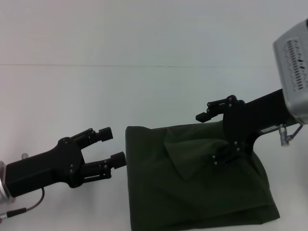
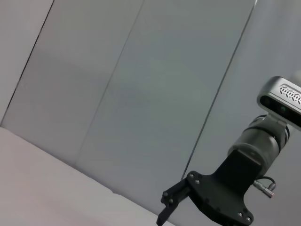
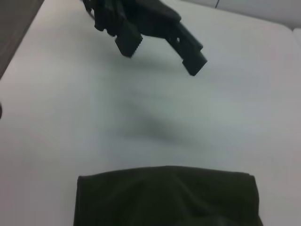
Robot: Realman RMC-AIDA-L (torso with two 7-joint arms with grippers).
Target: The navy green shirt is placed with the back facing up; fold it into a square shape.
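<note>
Olive navy green shirt [image 1: 192, 183], folded roughly rectangular

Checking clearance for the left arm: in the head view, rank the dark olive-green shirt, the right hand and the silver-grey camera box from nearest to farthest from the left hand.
1. The dark olive-green shirt: edge right beside the open left hand.
2. The black right hand: over the shirt's right part.
3. The silver-grey camera box: far right, on that wrist.
</note>
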